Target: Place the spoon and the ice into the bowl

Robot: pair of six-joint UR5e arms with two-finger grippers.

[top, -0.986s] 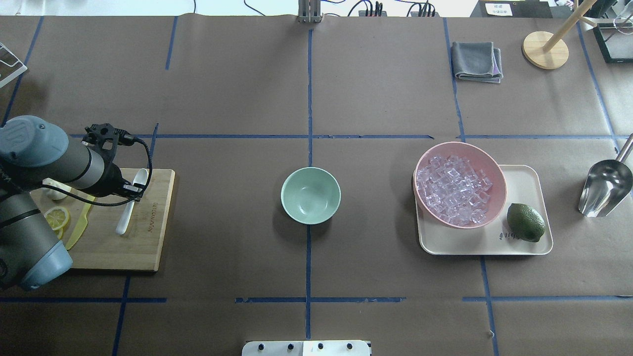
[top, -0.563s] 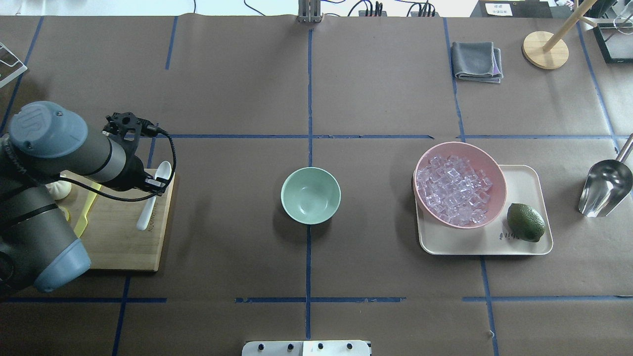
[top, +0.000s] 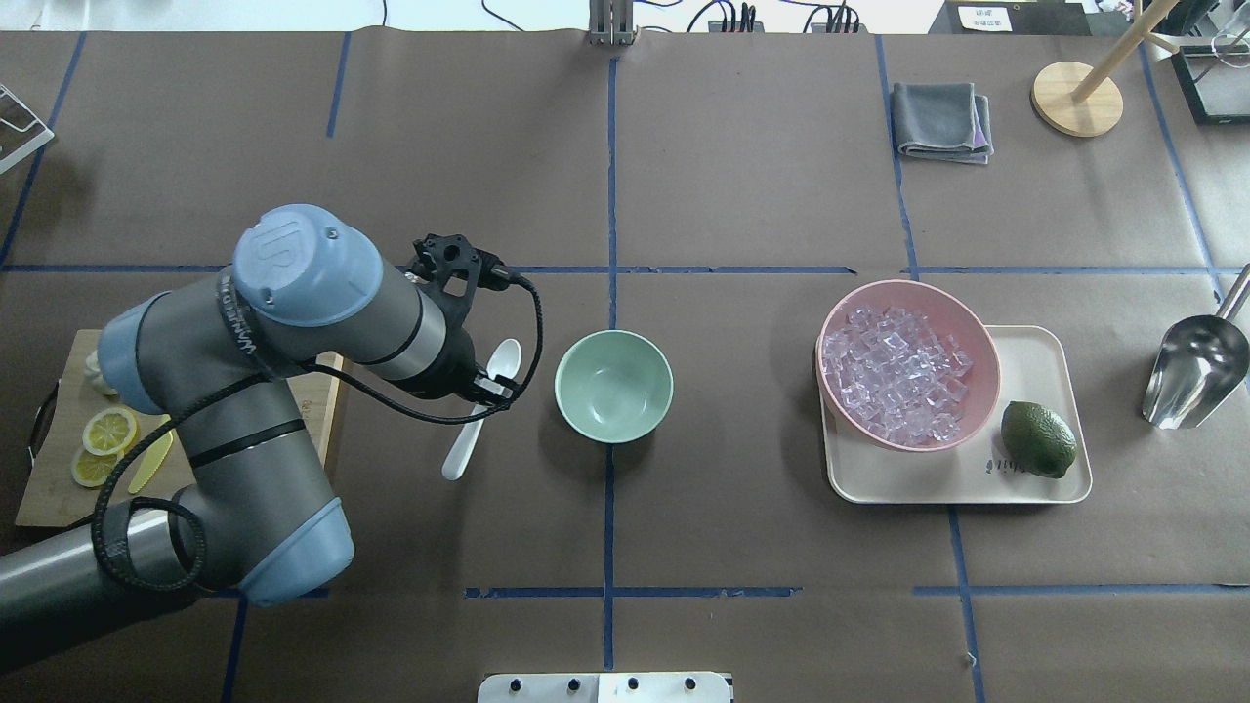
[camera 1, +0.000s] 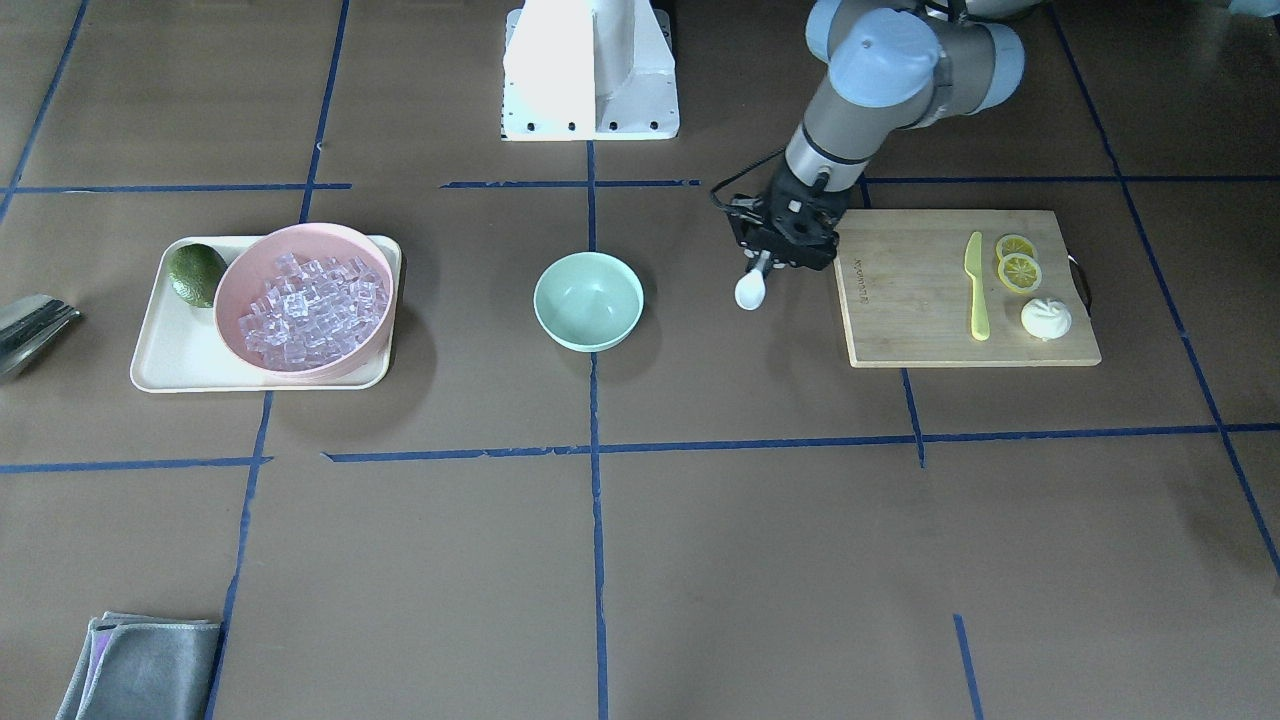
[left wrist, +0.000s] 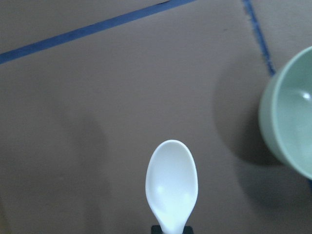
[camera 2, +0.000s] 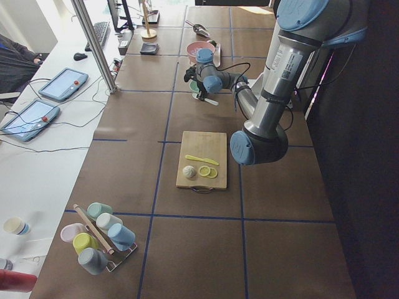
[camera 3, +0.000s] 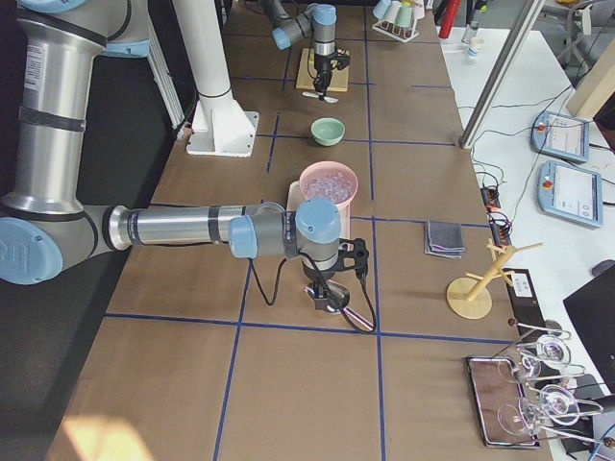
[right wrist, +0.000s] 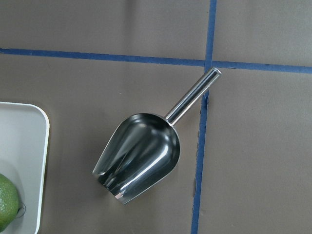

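My left gripper (top: 485, 392) is shut on the white spoon (top: 504, 359) and holds it above the table, just left of the mint-green bowl (top: 613, 386). The spoon's scoop points at the far side and its handle sticks out toward the robot. In the left wrist view the scoop (left wrist: 171, 181) is in the middle and the bowl (left wrist: 291, 130) is at the right edge. The bowl is empty. Clear ice cubes (top: 896, 376) fill the pink bowl (top: 967, 322). My right gripper (camera 3: 325, 296) shows only in the exterior right view; I cannot tell whether it is open or shut.
The pink bowl and a lime (top: 1038, 438) sit on a cream tray (top: 1035, 488). A metal scoop (top: 1196, 366) lies right of the tray, below the right wrist camera (right wrist: 141, 156). A cutting board (camera 1: 900, 300) holds a yellow-green knife (camera 1: 975, 285), lemon slices (camera 1: 1018, 262) and a bun (camera 1: 1046, 318).
My left arm has moved right, off the cutting board, carrying the spoon until it is beside the mint-green bowl.
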